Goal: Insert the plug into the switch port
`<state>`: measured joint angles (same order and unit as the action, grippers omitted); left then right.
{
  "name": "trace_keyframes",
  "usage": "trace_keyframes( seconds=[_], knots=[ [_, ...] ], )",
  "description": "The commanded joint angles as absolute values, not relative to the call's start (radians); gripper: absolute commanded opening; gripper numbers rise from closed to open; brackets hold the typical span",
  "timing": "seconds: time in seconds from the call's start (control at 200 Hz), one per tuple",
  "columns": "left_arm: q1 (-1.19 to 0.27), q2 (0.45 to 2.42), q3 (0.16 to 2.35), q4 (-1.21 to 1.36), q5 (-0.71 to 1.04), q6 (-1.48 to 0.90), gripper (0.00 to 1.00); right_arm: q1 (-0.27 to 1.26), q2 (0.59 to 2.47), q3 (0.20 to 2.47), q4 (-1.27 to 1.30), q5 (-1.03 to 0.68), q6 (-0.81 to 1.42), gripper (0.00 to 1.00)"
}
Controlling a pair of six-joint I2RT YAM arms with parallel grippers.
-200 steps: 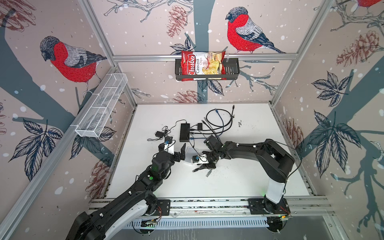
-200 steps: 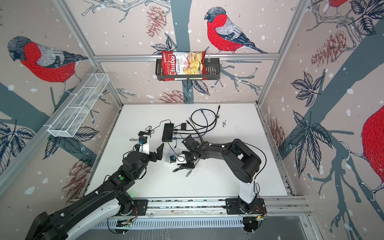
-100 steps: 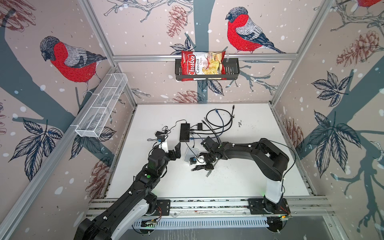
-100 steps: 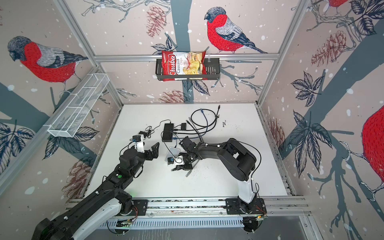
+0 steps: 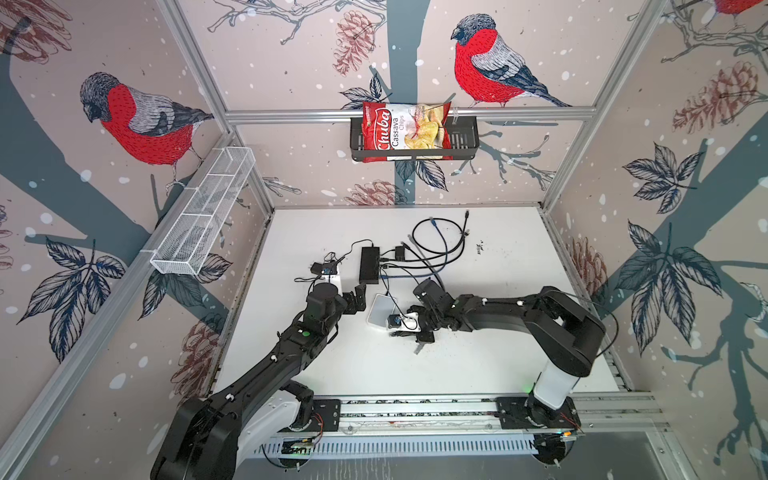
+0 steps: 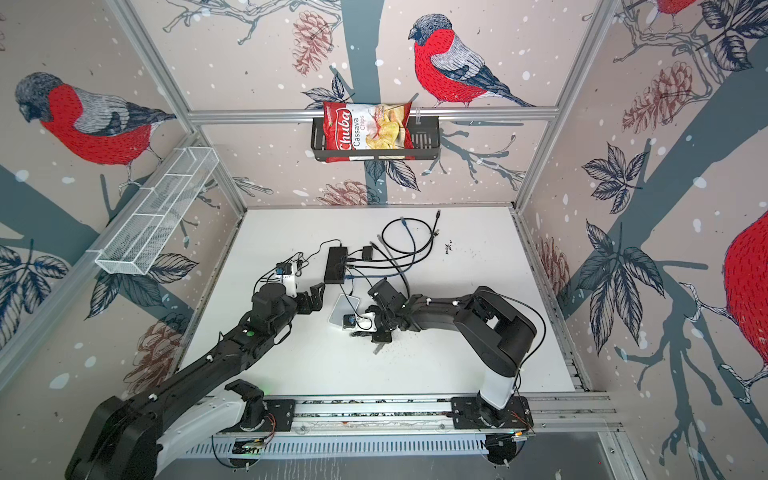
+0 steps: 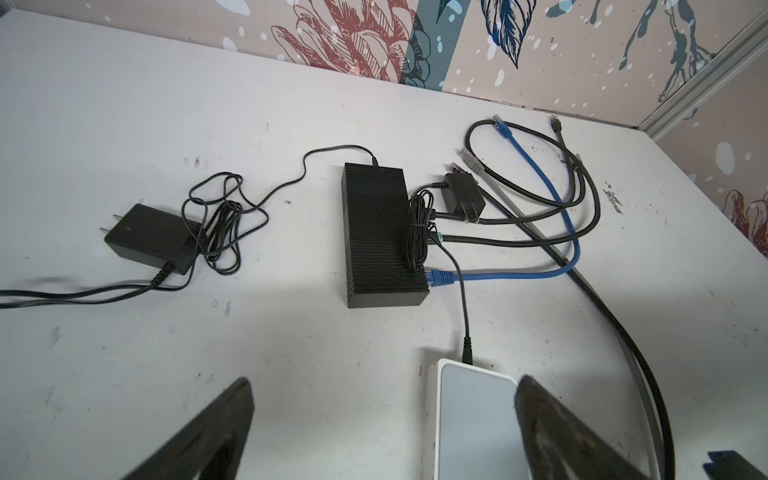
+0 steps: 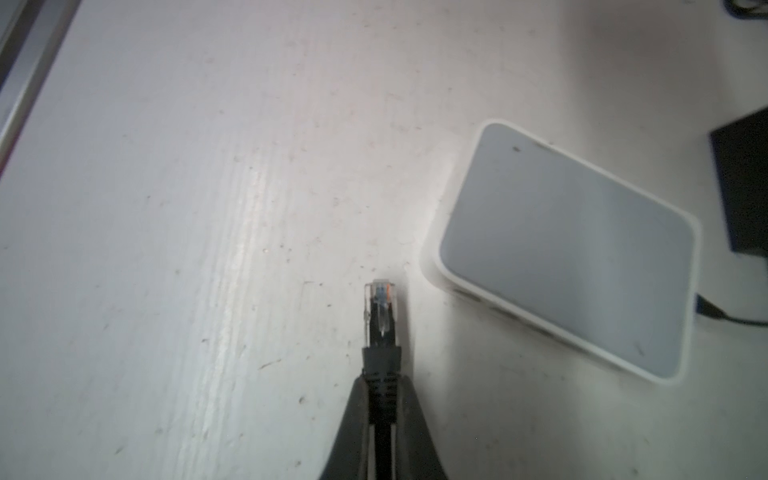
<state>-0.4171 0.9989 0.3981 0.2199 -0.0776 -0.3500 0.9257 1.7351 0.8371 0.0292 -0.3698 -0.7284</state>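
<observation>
The switch is a small white box (image 5: 379, 309) (image 6: 341, 309) (image 8: 561, 249) (image 7: 473, 419) lying flat mid-table, with a thin black power lead in its far end. Blurred ports show along its side (image 8: 503, 311). My right gripper (image 8: 380, 399) (image 5: 405, 332) (image 6: 362, 332) is shut on the black boot of a cable. The clear plug (image 8: 379, 311) sticks out ahead of the fingertips, just above the table and beside the switch's near corner, apart from it. My left gripper (image 7: 384, 415) (image 5: 356, 297) (image 6: 313, 297) is open and empty at the switch's left, with one finger over the switch's edge.
A black ribbed box (image 5: 370, 264) (image 7: 374, 232) sits behind the switch with blue and black cables plugged in. Looped cables (image 5: 440, 245) trail to the back right. A black power adapter (image 7: 149, 239) with a coiled lead lies to the left. A black cable (image 7: 615, 332) runs past the switch.
My right gripper's jaws have come together on the plug's boot. My left gripper has moved lower and sideways, my right arm has shifted only slightly, and the switch has stayed where it was.
</observation>
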Motion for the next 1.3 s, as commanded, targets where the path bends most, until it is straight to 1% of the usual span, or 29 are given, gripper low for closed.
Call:
trace_keyframes(
  seconds=[0.0,0.105,0.245,0.385,0.47,0.575,0.71,0.861,1.001,1.296],
  knots=[
    [-0.416,1.036,0.429,0.205,-0.028,-0.362,0.97,0.918,1.711,0.8,0.178,-0.219,-0.576,0.0],
    [-0.416,1.088,0.451,0.208,0.015,-0.366,0.97,0.904,1.716,0.779,0.229,-0.126,-0.521,0.0],
    [-0.416,1.171,0.457,0.244,0.102,-0.357,0.94,0.881,1.73,0.769,0.273,-0.077,-0.473,0.0],
    [-0.416,1.272,0.479,0.252,0.177,-0.409,0.9,0.859,1.729,0.756,0.313,-0.077,-0.449,0.0],
    [-0.423,1.32,0.474,0.292,0.215,-0.429,0.89,0.858,1.734,0.75,0.329,-0.073,-0.45,0.0],
    [-0.446,1.361,0.475,0.333,0.232,-0.439,0.89,0.859,1.734,0.743,0.348,-0.084,-0.449,0.0],
    [-0.488,1.411,0.5,0.323,0.213,-0.435,0.89,0.867,1.741,0.743,0.348,-0.093,-0.448,0.0],
    [-0.494,1.445,0.509,0.298,0.213,-0.429,0.84,0.88,1.741,0.737,0.341,-0.096,-0.45,0.0],
    [-0.495,1.463,0.502,0.3,0.226,-0.42,0.73,0.889,1.735,0.726,0.34,-0.095,-0.439,0.0],
    [-0.504,1.515,0.497,0.353,0.253,-0.423,0.66,0.917,1.736,0.719,0.378,-0.105,-0.414,0.0]
  ],
)
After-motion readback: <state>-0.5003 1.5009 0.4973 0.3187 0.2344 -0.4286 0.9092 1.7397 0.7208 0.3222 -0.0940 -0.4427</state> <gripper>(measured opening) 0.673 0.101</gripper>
